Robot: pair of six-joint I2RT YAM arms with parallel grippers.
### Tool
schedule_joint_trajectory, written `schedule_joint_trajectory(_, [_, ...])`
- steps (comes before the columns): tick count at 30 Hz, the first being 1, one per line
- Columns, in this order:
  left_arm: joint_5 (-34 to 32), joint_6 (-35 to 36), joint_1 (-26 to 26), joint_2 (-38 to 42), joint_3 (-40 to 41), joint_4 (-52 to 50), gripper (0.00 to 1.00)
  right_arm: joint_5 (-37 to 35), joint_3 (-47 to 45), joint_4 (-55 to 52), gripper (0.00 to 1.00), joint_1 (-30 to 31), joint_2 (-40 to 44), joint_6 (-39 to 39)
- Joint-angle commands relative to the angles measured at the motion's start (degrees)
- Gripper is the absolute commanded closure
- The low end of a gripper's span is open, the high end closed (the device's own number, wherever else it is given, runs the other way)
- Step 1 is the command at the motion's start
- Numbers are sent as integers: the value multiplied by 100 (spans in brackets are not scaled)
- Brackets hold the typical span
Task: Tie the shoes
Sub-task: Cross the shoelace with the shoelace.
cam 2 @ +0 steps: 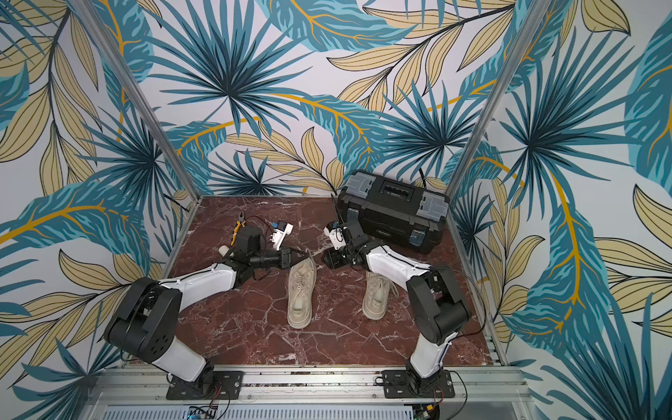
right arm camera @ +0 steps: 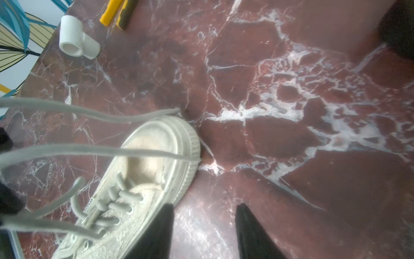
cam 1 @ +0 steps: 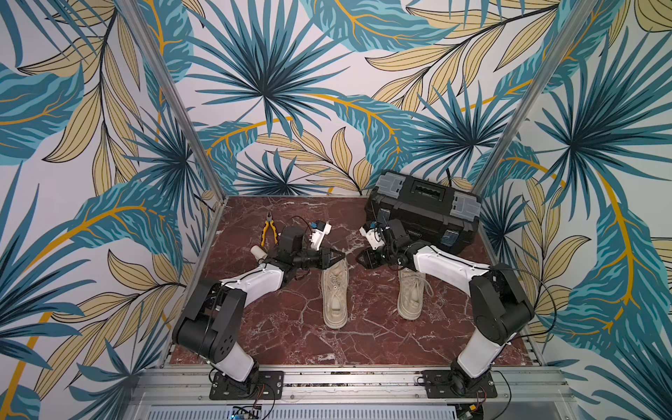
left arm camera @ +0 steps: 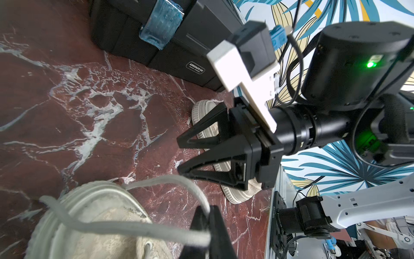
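— What lies on our marble table [cam 1: 291, 338]?
— The left shoe [cam 1: 335, 294] and the right shoe [cam 1: 411, 296], side by side, toes pointing away from us.
— And our grippers?
— Our left gripper [left arm camera: 207, 215] pinches the left shoe's lace [left arm camera: 134, 227]; our right gripper [left arm camera: 180, 155] gapes empty beside that toe.

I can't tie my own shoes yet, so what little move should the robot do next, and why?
Probably bring the right gripper over to the lace and pinch one strand. The left gripper is shut on that lace, which stretches from the shoe to it, while the right one hangs open and empty nearby. Tying likely needs both.
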State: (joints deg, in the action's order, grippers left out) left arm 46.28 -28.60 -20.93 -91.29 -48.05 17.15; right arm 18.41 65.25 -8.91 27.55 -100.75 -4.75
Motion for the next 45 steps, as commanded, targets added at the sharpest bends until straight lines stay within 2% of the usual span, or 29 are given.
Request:
schedule_joint_trajectory(1, [-53, 21, 30, 83, -11, 61, 96, 448, -86, 797, 50, 117, -207, -41])
schedule_joint_trajectory(14, [-25, 14, 41, 36, -42, 19, 96, 552, 454, 1058, 50, 303, -932, -17])
schedule_joint_trajectory(16, [-28, 12, 41, 31, -54, -1, 96, 517, 471, 1083, 59, 305, -947, -15])
schedule_joint_trajectory(20, [-77, 21, 41, 21, -63, -27, 96, 322, 245, 1119, 89, 297, -711, 29])
schedule_joint_trajectory(22, [-93, 26, 41, -3, -77, -46, 96, 182, 117, 1043, 100, 303, -513, 100])
schedule_joint_trajectory(27, [-119, 99, 42, -151, -192, -197, 98, -121, -125, 489, 100, 300, 55, 315])
schedule_joint_trajectory(34, [-44, 118, 3, -436, -310, -173, 99, 130, -261, -236, 100, 307, 777, 223])
schedule_joint_trajectory(45, [-114, 94, -126, -761, -378, -90, 99, 547, -324, -246, 100, 523, 1520, -325])
